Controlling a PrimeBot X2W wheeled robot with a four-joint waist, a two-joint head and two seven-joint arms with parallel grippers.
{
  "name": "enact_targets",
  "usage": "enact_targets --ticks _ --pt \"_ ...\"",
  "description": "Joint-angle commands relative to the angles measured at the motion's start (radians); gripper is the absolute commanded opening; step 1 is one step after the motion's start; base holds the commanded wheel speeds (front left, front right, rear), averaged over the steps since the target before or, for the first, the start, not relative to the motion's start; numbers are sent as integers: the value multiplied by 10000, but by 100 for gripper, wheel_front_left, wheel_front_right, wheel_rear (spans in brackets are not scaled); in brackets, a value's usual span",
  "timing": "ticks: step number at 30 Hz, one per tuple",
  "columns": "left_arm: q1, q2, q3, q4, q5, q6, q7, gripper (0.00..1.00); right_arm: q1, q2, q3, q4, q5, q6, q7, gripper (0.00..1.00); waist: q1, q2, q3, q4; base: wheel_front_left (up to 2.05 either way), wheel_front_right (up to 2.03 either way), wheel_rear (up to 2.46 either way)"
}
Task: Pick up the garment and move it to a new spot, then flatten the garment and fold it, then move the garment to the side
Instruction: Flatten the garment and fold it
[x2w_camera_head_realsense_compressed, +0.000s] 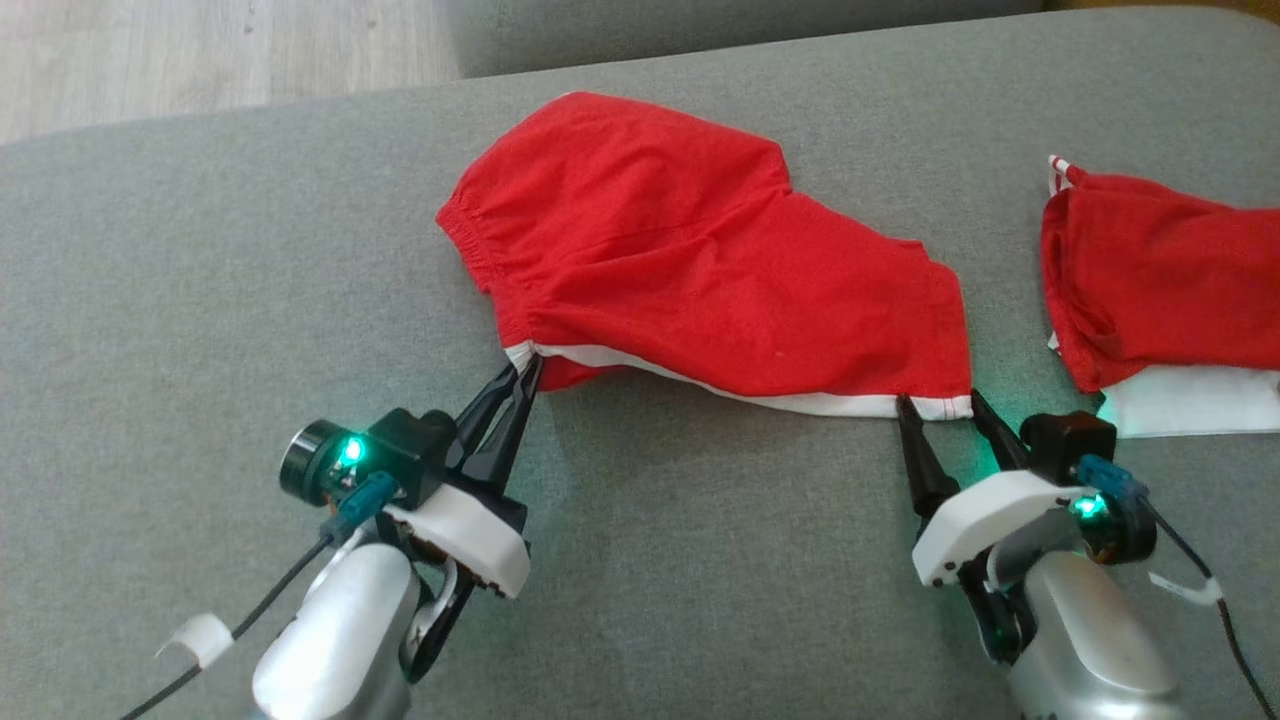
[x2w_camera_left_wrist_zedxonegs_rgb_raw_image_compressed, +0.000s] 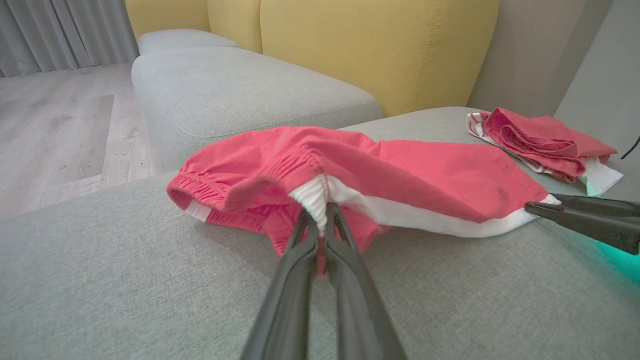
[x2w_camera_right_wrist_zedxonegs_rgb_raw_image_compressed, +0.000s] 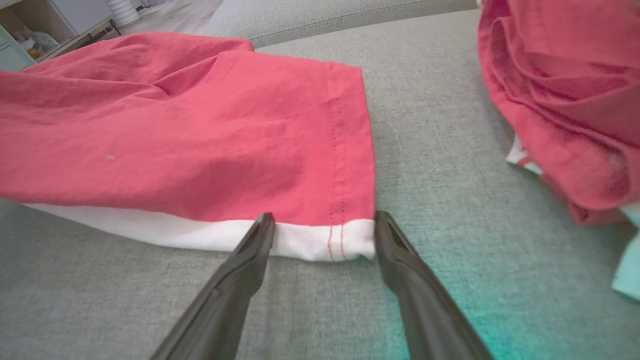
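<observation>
The garment (x2w_camera_head_realsense_compressed: 700, 260) is a pair of red shorts with a white side stripe, spread on the grey cushion (x2w_camera_head_realsense_compressed: 200, 300). My left gripper (x2w_camera_head_realsense_compressed: 525, 372) is shut on the garment's waistband corner (x2w_camera_left_wrist_zedxonegs_rgb_raw_image_compressed: 315, 197), pinching the white elastic edge. My right gripper (x2w_camera_head_realsense_compressed: 940, 405) stands open at the leg hem corner (x2w_camera_right_wrist_zedxonegs_rgb_raw_image_compressed: 345, 240), one finger on each side of the white stripe's end, tips touching the cushion. In the left wrist view the right gripper's fingers (x2w_camera_left_wrist_zedxonegs_rgb_raw_image_compressed: 585, 215) reach in from the right to the hem.
A second red and white garment (x2w_camera_head_realsense_compressed: 1160, 290) lies bunched at the right edge of the cushion. Another grey cushion (x2w_camera_left_wrist_zedxonegs_rgb_raw_image_compressed: 240, 95) and yellow backrests (x2w_camera_left_wrist_zedxonegs_rgb_raw_image_compressed: 375, 50) stand beyond. Wooden floor (x2w_camera_head_realsense_compressed: 200, 50) lies past the cushion's far left edge.
</observation>
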Motion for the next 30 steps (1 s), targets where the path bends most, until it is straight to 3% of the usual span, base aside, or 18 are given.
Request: enact_targets --ticks 1,3,4,5,16,30 --pt "-149 262 296 -381 -60 49 57 0 -337 -24 310 -168 11 -7 -64 100 0 0 30 -16 0 0 0" --pt "-154 287 278 -406 -69 65 102 0 -401 -24 362 -88 36 -7 -91 100 0 0 50 -27 0 0 0" --pt "-155 316 271 -413 -88 74 126 0 -463 -24 439 -36 98 -7 -129 23 0 0 57 -39 0 0 0" --pt "-152 337 267 -402 -93 83 144 0 -496 -24 475 -35 132 -7 -175 0 0 0 49 -48 0 0 0" --pt "-148 657 278 -450 -90 179 209 0 -604 -24 411 -777 412 -7 -404 0 0 0 -286 -134 0 0 0" --pt "-1428 1684 363 -1476 15 -30 842 0 -1301 -251 525 -4318 772 -7 1187 0 0 0 -995 -73 0 0 0"
